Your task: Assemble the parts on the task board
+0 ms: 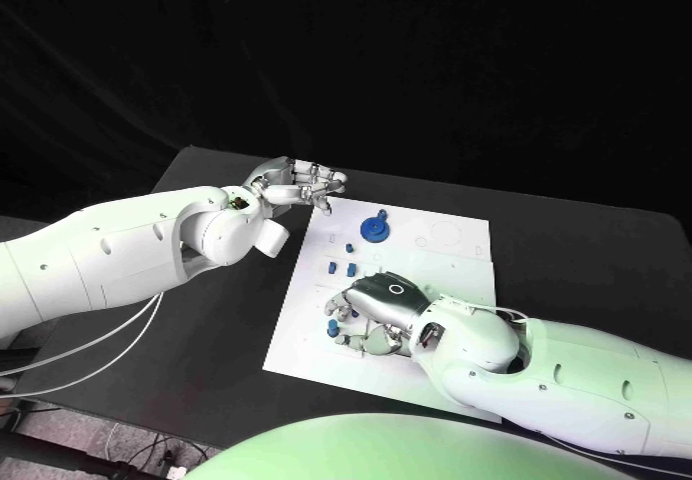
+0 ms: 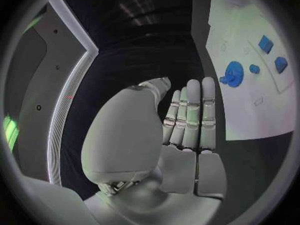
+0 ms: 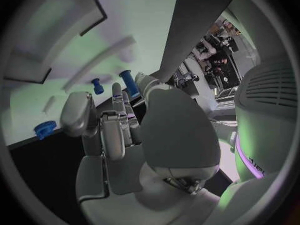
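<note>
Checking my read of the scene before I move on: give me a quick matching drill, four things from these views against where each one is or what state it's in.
Things:
1. left hand
2. right hand
3. blue gear
4. task board

Places or states:
A. flat on the black table, in the middle
B. down over the board's near part, by small blue parts
C. lying on the board's far part
D. holds nothing, fingers apart, off the board's far left corner

Pairs: 1-D, 2-B, 3-C, 4-A
</note>
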Robot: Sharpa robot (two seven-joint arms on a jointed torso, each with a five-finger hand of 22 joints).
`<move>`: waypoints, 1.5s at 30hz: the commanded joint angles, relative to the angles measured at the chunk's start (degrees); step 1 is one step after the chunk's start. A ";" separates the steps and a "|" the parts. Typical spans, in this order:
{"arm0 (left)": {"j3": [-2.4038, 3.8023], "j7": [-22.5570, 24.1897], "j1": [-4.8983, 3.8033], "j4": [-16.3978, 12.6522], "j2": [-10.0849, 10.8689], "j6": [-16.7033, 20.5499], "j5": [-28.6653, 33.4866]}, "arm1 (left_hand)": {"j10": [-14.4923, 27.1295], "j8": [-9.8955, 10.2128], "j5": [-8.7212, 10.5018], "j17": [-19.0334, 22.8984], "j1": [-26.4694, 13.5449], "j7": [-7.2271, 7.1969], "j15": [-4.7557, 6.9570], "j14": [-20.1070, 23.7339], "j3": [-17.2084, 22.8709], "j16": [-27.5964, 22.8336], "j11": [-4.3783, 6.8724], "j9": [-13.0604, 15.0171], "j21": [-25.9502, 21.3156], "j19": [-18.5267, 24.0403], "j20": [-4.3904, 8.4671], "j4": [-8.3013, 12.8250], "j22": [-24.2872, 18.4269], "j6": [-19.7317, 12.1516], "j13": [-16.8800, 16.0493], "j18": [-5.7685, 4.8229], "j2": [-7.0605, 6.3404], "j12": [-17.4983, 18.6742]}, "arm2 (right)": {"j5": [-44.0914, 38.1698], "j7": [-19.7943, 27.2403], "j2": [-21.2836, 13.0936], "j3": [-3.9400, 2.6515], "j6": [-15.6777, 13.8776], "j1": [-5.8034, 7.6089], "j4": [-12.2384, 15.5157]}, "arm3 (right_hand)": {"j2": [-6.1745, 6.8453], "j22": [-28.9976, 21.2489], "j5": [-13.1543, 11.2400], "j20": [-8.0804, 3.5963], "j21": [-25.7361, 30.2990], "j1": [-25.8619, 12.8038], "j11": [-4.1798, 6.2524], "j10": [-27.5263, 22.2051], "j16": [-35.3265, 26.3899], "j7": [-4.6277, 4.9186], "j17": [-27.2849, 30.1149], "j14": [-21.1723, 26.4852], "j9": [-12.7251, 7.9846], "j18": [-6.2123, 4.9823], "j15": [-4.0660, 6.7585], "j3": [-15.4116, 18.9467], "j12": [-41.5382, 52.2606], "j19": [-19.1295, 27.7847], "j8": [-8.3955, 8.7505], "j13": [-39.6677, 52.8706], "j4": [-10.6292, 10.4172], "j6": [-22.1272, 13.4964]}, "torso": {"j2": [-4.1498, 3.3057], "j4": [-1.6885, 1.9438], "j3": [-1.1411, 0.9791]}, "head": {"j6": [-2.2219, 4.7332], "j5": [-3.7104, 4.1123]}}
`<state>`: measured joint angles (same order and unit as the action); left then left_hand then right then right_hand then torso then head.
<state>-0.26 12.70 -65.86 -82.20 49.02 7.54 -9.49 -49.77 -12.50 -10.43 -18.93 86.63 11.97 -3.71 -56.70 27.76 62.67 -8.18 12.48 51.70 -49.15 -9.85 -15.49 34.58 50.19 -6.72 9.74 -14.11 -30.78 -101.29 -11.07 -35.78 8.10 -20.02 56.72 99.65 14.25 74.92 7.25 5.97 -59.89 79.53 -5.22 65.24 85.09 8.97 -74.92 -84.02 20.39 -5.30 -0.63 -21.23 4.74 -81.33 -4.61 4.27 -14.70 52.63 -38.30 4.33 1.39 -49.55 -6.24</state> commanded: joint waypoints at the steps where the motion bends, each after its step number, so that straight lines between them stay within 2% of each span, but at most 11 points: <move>1: 0.03 0.18 -0.02 -0.11 0.00 -1.00 0.09 | 0.31 0.25 0.12 0.04 -0.41 0.01 -0.37 -0.04 -0.01 -0.31 -0.08 0.05 -0.33 -0.38 0.20 0.27 -0.04 -0.38 0.09 0.80 0.39 -0.40 | -0.06 1.30 -1.19 -0.11 -4.84 0.00 1.13 | -0.03 5.17 -0.28 0.31 0.79 -0.47 -0.03 -0.84 0.11 0.00 -1.03 -3.02 -0.10 -0.14 -0.02 0.69 0.28 0.27 0.44 0.07 0.02 -0.74 | 0.07 -0.11 0.01 | 0.13 0.12; 8: -0.04 0.15 -0.02 -0.11 0.14 -1.06 0.09 | 0.34 0.26 0.13 0.04 -0.43 0.01 -0.37 -0.02 -0.04 -0.33 -0.09 0.06 -0.38 -0.39 0.20 0.27 -0.07 -0.39 0.10 0.79 0.36 -0.41 | 3.78 3.09 -5.01 -0.62 -8.18 1.09 3.93 | -0.29 4.81 -0.08 0.33 1.95 -0.15 -0.13 -1.36 -0.21 0.18 -0.25 -2.81 0.01 -0.31 -0.08 1.28 0.58 0.60 0.25 0.10 0.26 -0.56 | 0.12 -0.16 0.00 | 0.70 0.88; 13: -0.21 0.19 0.00 -0.06 0.20 -1.01 0.11 | 0.34 0.26 0.13 0.04 -0.43 0.01 -0.37 -0.02 -0.04 -0.33 -0.09 0.06 -0.38 -0.39 0.20 0.27 -0.07 -0.39 0.10 0.79 0.36 -0.41 | 16.97 4.66 -10.82 -1.11 -8.04 3.88 6.39 | -1.82 5.44 0.66 0.46 0.28 0.74 -0.25 3.17 0.13 0.86 -1.11 -3.10 0.96 0.00 -0.22 1.10 4.24 -0.14 -2.08 1.29 0.61 3.64 | 0.25 -0.21 -0.03 | 1.53 2.40; 19: -0.50 0.43 0.01 -0.22 0.38 -0.75 0.21 | 0.35 0.27 0.14 0.04 -0.47 0.01 -0.38 -0.01 -0.06 -0.34 -0.10 0.06 -0.40 -0.39 0.19 0.25 -0.08 -0.39 0.10 0.79 0.35 -0.42 | 31.70 2.25 -19.28 -1.19 -2.22 7.25 7.09 | -1.86 7.52 0.94 -1.52 -5.20 -1.64 2.99 13.35 1.54 -1.86 -4.55 -3.97 2.43 0.82 2.34 3.20 12.91 -1.99 -4.70 7.65 -0.74 6.39 | 0.63 -0.77 0.14 | 2.66 6.77; 20: -0.52 0.54 0.01 -0.31 0.41 -0.71 0.24 | 0.35 0.27 0.14 0.04 -0.52 0.02 -0.39 -0.01 -0.09 -0.35 -0.10 0.06 -0.42 -0.40 0.19 0.22 -0.09 -0.39 0.10 0.79 0.34 -0.43 | 33.29 1.50 -20.66 -1.13 -1.44 7.52 7.17 | -2.00 8.01 1.25 -2.26 -6.30 -1.99 3.80 13.81 1.63 -2.58 -4.65 -4.02 3.44 1.04 3.08 4.34 17.30 -2.37 -5.73 12.03 -0.80 6.76 | 0.66 -0.88 0.16 | 2.78 7.68; 23: -0.59 0.79 0.02 -0.55 0.52 -0.60 0.33 | 0.35 0.27 0.15 0.03 -0.62 0.01 -0.40 -0.01 -0.14 -0.35 -0.10 0.07 -0.45 -0.40 0.18 0.17 -0.11 -0.39 0.10 0.78 0.32 -0.45 | 35.73 -0.64 -23.70 -0.89 -0.02 7.89 7.60 | -2.93 8.96 1.72 -2.21 -8.11 -2.22 4.34 10.74 2.05 -3.36 -5.65 -4.26 6.36 1.57 3.83 6.54 33.27 -2.94 -7.86 29.74 -0.90 5.69 | 0.70 -1.22 0.14 | 3.00 9.53; 24: -0.63 0.87 0.03 -0.67 0.57 -0.55 0.36 | 0.35 0.27 0.15 0.03 -0.62 0.01 -0.40 -0.01 -0.14 -0.35 -0.10 0.07 -0.45 -0.40 0.18 0.17 -0.11 -0.39 0.10 0.78 0.32 -0.45 | 36.33 -1.78 -25.09 -0.74 0.30 7.97 7.95 | -4.41 9.85 1.80 -2.77 -10.39 -4.73 4.42 13.04 2.81 -3.38 -7.78 -4.67 8.95 1.79 3.66 8.21 52.70 -3.62 -9.78 50.52 -1.34 5.33 | 0.73 -1.39 0.11 | 2.99 10.16; 27: -0.70 1.00 0.05 -0.94 0.65 -0.47 0.41 | 0.35 0.27 0.15 0.03 -0.62 0.01 -0.40 -0.01 -0.14 -0.35 -0.10 0.07 -0.45 -0.40 0.18 0.17 -0.11 -0.39 0.10 0.78 0.32 -0.45 | 35.96 -4.38 -27.79 -0.41 0.77 7.84 9.07 | -4.44 10.31 2.61 -2.78 -11.02 -6.56 4.37 14.35 3.15 -3.47 -8.75 -4.83 12.17 1.90 3.51 10.74 63.02 -3.80 -11.82 61.97 -1.75 4.33 | 0.78 -1.66 0.10 | 2.84 11.60; 29: -0.73 1.07 0.07 -1.10 0.68 -0.42 0.44 | 0.35 0.27 0.15 0.03 -0.62 0.01 -0.40 -0.01 -0.14 -0.35 -0.10 0.07 -0.45 -0.40 0.18 0.17 -0.11 -0.39 0.10 0.78 0.32 -0.45 | 34.53 -6.17 -29.38 -0.19 0.95 7.52 10.02 | -4.20 10.32 5.31 -2.81 -10.69 -7.85 4.29 13.66 3.12 -3.53 -8.62 -4.79 13.44 1.83 3.53 12.23 63.34 -3.68 -12.64 62.63 -1.89 3.89 | 0.84 -1.94 0.13 | 2.66 12.12; 36: -0.78 1.12 0.10 -1.48 0.73 -0.34 0.49 | 0.32 0.27 0.15 0.03 -0.68 -0.02 -0.40 -0.01 -0.17 -0.35 -0.09 0.07 -0.48 -0.40 0.18 0.13 -0.12 -0.39 0.10 0.78 0.32 -0.47 | 27.72 -12.24 -32.30 0.57 1.21 5.59 12.87 | -4.90 10.77 4.86 -2.84 -12.04 -10.41 4.38 14.01 3.34 -3.69 -9.33 -4.92 15.66 2.07 3.58 15.86 65.30 -4.07 -13.95 65.30 -2.07 2.90 | 0.96 -2.59 0.27 | 2.04 12.86; 45: -0.79 1.07 0.12 -1.59 0.78 -0.31 0.51 | 0.32 0.27 0.15 0.03 -0.68 -0.02 -0.40 -0.01 -0.17 -0.35 -0.09 0.07 -0.48 -0.40 0.18 0.13 -0.12 -0.39 0.10 0.78 0.32 -0.47 | 23.36 -15.31 -31.31 0.81 -0.93 3.33 14.18 | -5.87 11.03 4.25 -2.94 -13.02 -11.20 4.54 15.90 3.60 -3.89 -10.17 -5.08 17.05 2.25 3.69 19.33 69.10 -4.38 -14.82 69.50 -2.07 2.60 | 1.01 -2.57 0.30 | 1.62 12.41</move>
<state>-1.07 12.99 -65.74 -83.64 49.81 7.53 -9.37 -49.77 -12.50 -10.43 -18.93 86.40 11.97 -3.70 -56.70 27.76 62.67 -8.18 12.46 51.50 -49.15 -9.84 -15.48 34.52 50.19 -6.67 9.74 -13.88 -30.99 -74.00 -23.39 -67.30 8.90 -20.53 60.20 113.57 8.60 74.94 11.75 3.39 -72.68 68.75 -0.69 80.75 88.45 5.09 -74.93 -84.02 37.39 -3.51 2.89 -2.11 73.69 -84.10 -19.27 73.59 -16.76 55.48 -37.30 1.75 1.69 -47.82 6.34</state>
